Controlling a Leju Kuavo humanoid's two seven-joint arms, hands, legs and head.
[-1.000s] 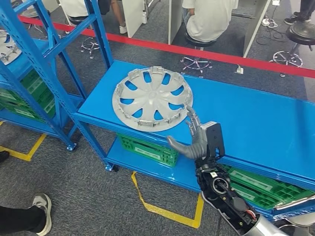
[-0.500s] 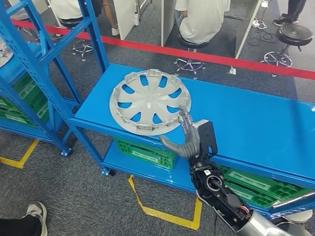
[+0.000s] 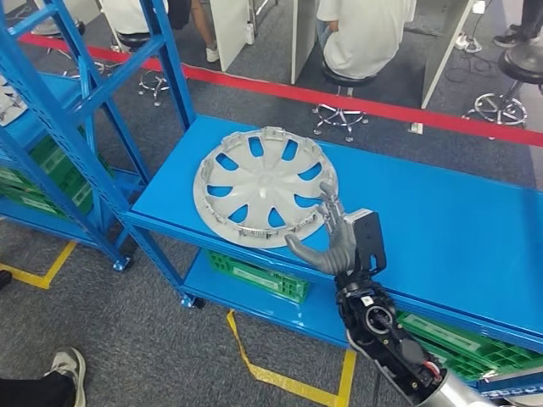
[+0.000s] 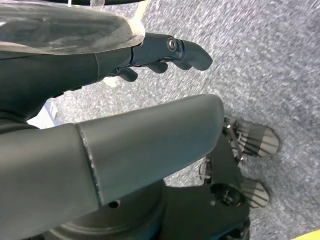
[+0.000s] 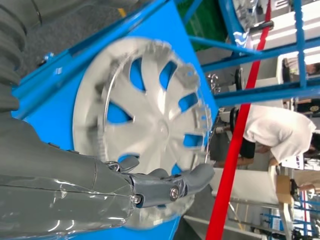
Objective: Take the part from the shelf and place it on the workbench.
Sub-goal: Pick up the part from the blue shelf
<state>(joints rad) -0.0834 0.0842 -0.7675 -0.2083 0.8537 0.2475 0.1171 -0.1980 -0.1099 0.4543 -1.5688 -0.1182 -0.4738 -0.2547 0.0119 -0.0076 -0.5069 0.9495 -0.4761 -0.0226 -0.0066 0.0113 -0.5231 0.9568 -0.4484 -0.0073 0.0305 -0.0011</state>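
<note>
I see the hubcap lying flat on the blue shelf, its near rim overhanging the front edge a little, so I judge it still has to be taken. My right hand is just beside that rim, fingers spread, holding nothing. My left hand hangs over the floor, its grip empty.

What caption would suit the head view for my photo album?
Robot's right hand, fingers spread, at the edge of a silver hubcap lying flat on a blue shelf.
</note>
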